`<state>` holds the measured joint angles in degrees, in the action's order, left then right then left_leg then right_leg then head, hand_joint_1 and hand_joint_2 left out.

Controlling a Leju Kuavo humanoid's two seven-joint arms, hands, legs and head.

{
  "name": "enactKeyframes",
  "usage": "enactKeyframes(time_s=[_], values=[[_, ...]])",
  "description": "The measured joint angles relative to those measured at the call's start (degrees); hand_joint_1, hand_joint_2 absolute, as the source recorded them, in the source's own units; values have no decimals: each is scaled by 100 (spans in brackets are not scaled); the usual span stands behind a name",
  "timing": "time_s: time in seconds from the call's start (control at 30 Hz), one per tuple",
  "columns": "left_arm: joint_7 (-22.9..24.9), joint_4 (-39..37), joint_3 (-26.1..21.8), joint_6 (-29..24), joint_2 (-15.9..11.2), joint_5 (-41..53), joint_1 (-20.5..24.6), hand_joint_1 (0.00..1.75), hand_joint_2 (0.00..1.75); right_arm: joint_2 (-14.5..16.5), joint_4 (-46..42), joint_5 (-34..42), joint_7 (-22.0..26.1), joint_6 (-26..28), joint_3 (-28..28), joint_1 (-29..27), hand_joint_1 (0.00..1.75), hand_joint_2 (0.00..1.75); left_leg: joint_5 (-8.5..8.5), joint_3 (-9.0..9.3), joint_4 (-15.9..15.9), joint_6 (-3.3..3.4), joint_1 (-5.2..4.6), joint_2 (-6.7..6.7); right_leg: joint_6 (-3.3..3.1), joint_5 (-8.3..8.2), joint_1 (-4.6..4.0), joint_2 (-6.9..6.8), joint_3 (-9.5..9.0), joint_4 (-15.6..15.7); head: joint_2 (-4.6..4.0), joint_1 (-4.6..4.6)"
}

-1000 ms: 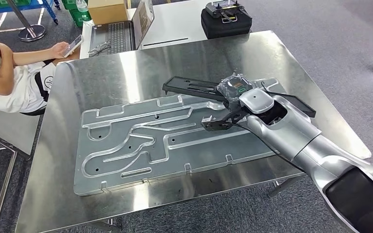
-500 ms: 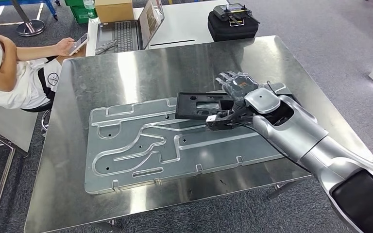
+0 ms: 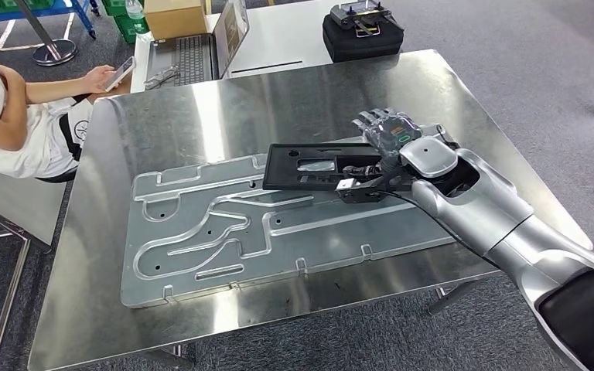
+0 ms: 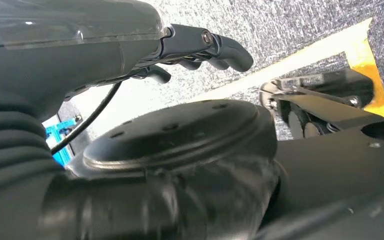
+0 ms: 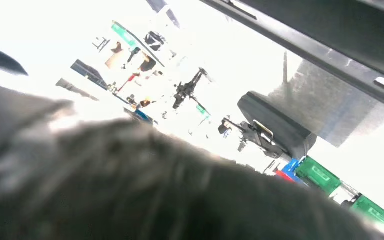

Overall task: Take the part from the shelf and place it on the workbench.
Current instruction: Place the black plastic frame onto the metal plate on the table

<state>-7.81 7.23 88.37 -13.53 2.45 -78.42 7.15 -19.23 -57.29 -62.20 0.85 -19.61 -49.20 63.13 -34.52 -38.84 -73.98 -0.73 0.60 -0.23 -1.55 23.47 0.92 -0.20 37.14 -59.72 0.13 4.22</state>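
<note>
The black part (image 3: 309, 167) lies flat just beside the open-fingered right hand (image 3: 387, 135).

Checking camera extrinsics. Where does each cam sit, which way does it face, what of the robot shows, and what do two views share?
Head view: high on the body, looking forward and down at the workbench, the plate and the black part; right arm and right hand show.
Left wrist view: behind the left hand, arm hanging, facing the floor.
Right wrist view: behind the right hand, facing across the room; blurred hand fills the foreground.
Shared: the black case shows in head and right wrist views.
</note>
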Motion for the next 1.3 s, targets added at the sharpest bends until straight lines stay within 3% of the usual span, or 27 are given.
enactKeyframes(time_s=[0.03, 0.13, 0.17, 0.27, 0.3, 0.33, 0.43, 0.47, 0.5, 0.53, 0.6, 0.67, 0.77, 0.8, 0.83, 0.93, 0.97, 1.0, 1.03, 1.1, 1.17, 1.23, 1.3], values=[[2, 0, 0, 2, 0, 1, 2, 0, 0, 0, -2, 0, 0, -3, 0, 0, 0, 0, 141, 137, 218, 6, 4, 1, 7, -12, 0, 0, 16, -11, 0, 1], [12, 0, 2, 5, -2, 19, 0, 0, 0, -4, -9, -1, 0, -7, 3, 20, 0, 0, 546, 739, 1310, 66, -12, -3, 67, -59, -15, 5, 50, -40, 0, 0], [15, 0, 2, 8, -2, 27, -2, 0, 0, -6, -10, -1, 0, -8, 5, 29, 0, 0, 589, 817, 1488, 90, -24, -7, 101, -87, -20, 6, 63, -39, 0, -1], [25, 0, 3, 15, -2, 39, -11, 0, 0, -14, -10, -4, 0, -15, 8, 42, 0, 0, 700, 769, 1568, 181, -32, -2, 211, -174, -14, 12, 97, 3, 1, -2], [28, 0, 3, 15, -1, 39, -10, 0, 0, -19, -11, -5, 1, -19, 8, 45, 0, 0, 766, 742, 1600, 225, -21, 9, 237, -104, -10, 15, 129, -38, 1, -4], [31, 0, 4, 17, -2, 40, -6, 0, 0, -27, -12, -7, 1, -22, 9, 48, 0, 0, 838, 698, 1632, 268, -8, 20, 256, 70, -8, 18, 192, -186, 1, -4], [56, 0, 4, 26, -5, 52, 1, 0, 0, -53, -13, -10, 1, -37, 11, 46, 0, 0, 1005, 500, 1641, 331, -13, 31, 293, 833, 1, 21, 491, -1188, 1, -9], [71, 0, 4, 31, -4, 61, -3, 0, 0, -57, -13, -11, 2, -42, 11, 40, 0, 0, 1049, 427, 1627, 327, -17, 31, 303, 939, 0, 22, 531, -1459, 0, -10], [84, 0, 4, 35, -4, 69, -8, 0, 0, -58, -13, -13, 2, -46, 11, 34, 0, 0, 1089, 352, 1608, 321, -20, 33, 307, 924, 0, 21, 482, -1549, 0, -10], [93, 0, 4, 40, -4, 76, -11, 0, 0, -59, -13, -13, 2, -47, 11, 33, 0, 0, 1125, 280, 1584, 311, -20, 34, 304, 816, 1, 20, 327, -1429, 0, -10], [103, 0, 4, 45, -1, 85, -10, 0, 0, -59, -15, -13, 2, -48, 11, 48, 0, 0, 1185, 154, 1527, 274, -24, 34, 279, 602, -5, 21, -211, -721, 1, -9], [105, 0, 4, 48, 2, 88, -5, 0, 0, -58, -24, -12, 2, -48, 13, 68, 0, 0, 1248, 87, 1490, 218, -38, 28, 226, 568, -34, 25, -583, -137, 1, -7], [109, 0, 6, 49, 2, 97, -8, 0, 0, -55, -29, -4, 1, -54, 15, 81, 0, 0, 1349, 49, 1502, 122, -44, 15, 117, 512, -50, 18, -588, 8, 1, -13], [111, 0, 7, 49, 1, 98, -10, 0, 0, -48, -30, -1, 2, -56, 15, 84, 0, 0, 1292, 13, 1464, 90, -41, 10, 66, 460, -37, 7, -553, 25, 1, -13], [112, 0, 8, 49, 1, 99, -13, 0, 0, -39, -32, 1, 2, -57, 15, 86, 0, 0, 1129, -46, 1337, 60, -38, 5, 12, 395, -21, -5, -505, 45, 0, -12], [114, 0, 13, 49, 0, 103, -15, 0, 0, -20, -38, 2, 1, -61, 15, 93, 0, 0, 336, -315, 392, -15, -7, 4, -68, 200, -15, -20, -281, 56, 0, -8], [114, 0, 15, 49, 0, 108, -15, 0, 0, -20, -39, 2, 1, -61, 15, 92, 0, 0, 211, -356, 87, -35, 2, 5, -67, 138, -18, -20, -196, 51, 0, -8], [114, 0, 16, 50, 0, 114, -13, 0, 0, -20, -39, 2, 0, -61, 15, 90, 0, 0, 216, -328, -78, -48, 8, 5, -61, 77, -19, -20, -111, 44, 0, -8], [114, 0, 19, 50, 0, 123, -9, 0, 0, -20, -39, 0, -3, -61, 15, 89, 0, 0, 327, -208, -53, -50, 12, 5, -50, 19, -19, -19, -29, 34, 0, -8], [114, 0, 21, 51, -1, 140, 5, 0, 0, -20, -39, -7, -12, -57, 15, 92, 0, 0, 562, 315, 532, -15, 13, 5, -13, -89, -20, -18, 110, 13, 1, -6], [114, -1, 22, 51, -3, 146, 14, 0, 0, -23, -42, -13, -21, -51, 22, 102, 0, 0, 541, 860, 1304, 44, -12, 0, 45, -189, -28, -23, 192, 3, 1, -8], [114, -1, 22, 51, -6, 140, 16, 0, 0, -26, -43, -16, -25, -49, 30, 107, 0, 0, 499, 1009, 1627, 101, -51, -6, 119, -299, -23, -34, 211, 37, 1, -10], [114, -1, 23, 52, -3, 134, 15, 0, 0, -32, -40, -17, -25, -50, 31, 102, 0, 0, 626, 940, 1685, 191, -37, 13, 190, -315, -12, -28, 239, 55, 1, -12]])
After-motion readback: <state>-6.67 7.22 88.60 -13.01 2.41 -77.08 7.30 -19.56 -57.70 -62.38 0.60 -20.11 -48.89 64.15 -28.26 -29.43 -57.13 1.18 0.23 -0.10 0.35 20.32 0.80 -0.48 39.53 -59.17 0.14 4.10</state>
